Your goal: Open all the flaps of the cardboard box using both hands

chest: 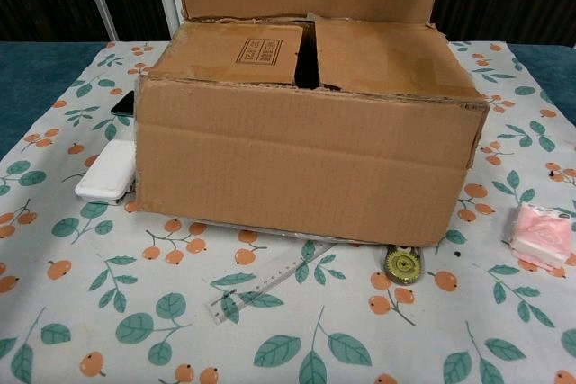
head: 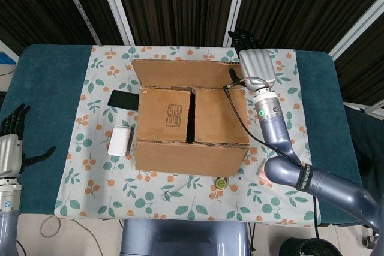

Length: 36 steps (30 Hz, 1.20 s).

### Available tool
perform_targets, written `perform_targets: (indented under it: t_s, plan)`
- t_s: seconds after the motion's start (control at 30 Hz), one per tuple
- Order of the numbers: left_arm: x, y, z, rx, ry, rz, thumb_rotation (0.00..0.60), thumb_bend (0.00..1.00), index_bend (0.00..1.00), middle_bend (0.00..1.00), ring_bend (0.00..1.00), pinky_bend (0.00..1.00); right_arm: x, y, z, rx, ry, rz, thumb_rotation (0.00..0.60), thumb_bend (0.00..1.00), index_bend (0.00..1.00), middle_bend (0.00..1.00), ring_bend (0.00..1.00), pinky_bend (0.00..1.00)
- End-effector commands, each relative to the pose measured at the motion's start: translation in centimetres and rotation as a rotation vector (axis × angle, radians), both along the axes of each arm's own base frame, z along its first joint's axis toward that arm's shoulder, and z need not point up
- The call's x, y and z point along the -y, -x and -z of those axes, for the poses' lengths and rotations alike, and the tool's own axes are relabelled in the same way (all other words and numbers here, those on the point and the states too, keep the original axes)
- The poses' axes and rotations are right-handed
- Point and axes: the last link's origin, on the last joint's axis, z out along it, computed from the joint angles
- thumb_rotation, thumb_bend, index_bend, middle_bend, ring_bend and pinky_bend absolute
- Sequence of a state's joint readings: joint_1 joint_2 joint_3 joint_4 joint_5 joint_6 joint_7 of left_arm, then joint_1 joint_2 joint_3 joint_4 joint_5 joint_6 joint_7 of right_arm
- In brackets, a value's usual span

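- Cardboard box (head: 191,133) sat mid-bench on the floral cloth (head: 108,184), long side toward me.
- Far flap (head: 180,74) was folded back past upright; near flap (head: 189,157) hung open over the front. Two inner flaps (chest: 310,53) lay flat, a dark gap between them.
- My right hand (head: 257,67) was at the far flap's right corner, fingers (head: 243,39) stretched out flat. I couldn't tell whether it touched the cardboard or held anything; it didn't look like a grip.
- My left hand (head: 9,148) hung off at the bench's left edge, well apart from the box, fingers spread, holding nothing.
- I judged the corrugated flaps light and stiff, hinging on their creases, likely to spring back a little.
- I judged the box light enough to slide if pushed from one side only.
- Best hold, as I read it: hook fingertips under each inner flap's free edge at the centre gap, one hand per flap, lifting outward together.
- Black phone (head: 122,99) and white case (head: 119,141) lay just beside the box's left side, under the left flap's swing.
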<state>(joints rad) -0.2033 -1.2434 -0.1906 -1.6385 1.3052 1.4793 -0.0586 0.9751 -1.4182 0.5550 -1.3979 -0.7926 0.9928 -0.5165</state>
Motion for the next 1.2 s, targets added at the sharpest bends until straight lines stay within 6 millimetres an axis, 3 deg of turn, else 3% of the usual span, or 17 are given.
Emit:
perform_targets:
  t_s: [0.03, 0.47, 0.73, 0.77, 0.8, 0.87, 1.13, 1.2]
  plan:
    - [0.0, 0.0, 0.0, 0.005, 0.0, -0.001, 0.6, 0.11, 0.0, 0.0, 0.0, 0.06, 1.6, -0.5, 0.7, -0.054, -0.012, 0.02, 0.6, 0.38, 0.0, 0.0, 0.0, 0.18]
    - [0.0, 0.1, 0.0, 0.013, 0.004, -0.01, 0.6, 0.11, 0.0, 0.0, 0.0, 0.06, 4.7, -1.6, 2.5, -0.153, -0.01, 0.049, 0.6, 0.32, 0.0, 0.0, 0.0, 0.18]
    - [-0.1, 0.1, 0.2, 0.008, 0.017, -0.01, 0.6, 0.11, 0.0, 0.0, 0.0, 0.06, 4.6, -0.9, 1.7, -0.149, 0.003, 0.044, 0.6, 0.32, 0.0, 0.0, 0.0, 0.18]
    - [-0.1, 0.1, 0.2, 0.006, 0.019, -0.008, 0.6, 0.11, 0.0, 0.0, 0.0, 0.06, 4.3, -0.5, 1.5, -0.149, 0.003, 0.044, 0.6, 0.32, 0.0, 0.0, 0.0, 0.18]
    - [-0.1, 0.0, 0.2, -0.004, 0.024, -0.002, 0.6, 0.11, 0.0, 0.0, 0.0, 0.06, 3.3, 1.5, 0.5, -0.148, 0.022, 0.064, 0.6, 0.32, 0.0, 0.0, 0.0, 0.18]
    - [-0.1, -0.1, 0.3, -0.013, 0.032, 0.006, 0.6, 0.11, 0.0, 0.0, 0.0, 0.06, 1.0, 3.6, -1.0, -0.151, 0.026, 0.054, 0.6, 0.32, 0.0, 0.0, 0.0, 0.18]
    - [0.1, -0.7, 0.6, -0.059, 0.066, 0.034, 0.6, 0.13, 0.0, 0.0, 0.0, 0.06, -5.4, 9.5, -4.7, -0.155, 0.052, 0.083, 0.6, 0.32, 0.0, 0.0, 0.0, 0.18]
    - [0.1, -1.0, 0.9, -0.084, 0.092, 0.043, 0.6, 0.13, 0.0, 0.0, 0.0, 0.06, -8.3, 12.6, -6.2, -0.133, 0.079, 0.137, 0.6, 0.32, 0.0, 0.0, 0.0, 0.18]
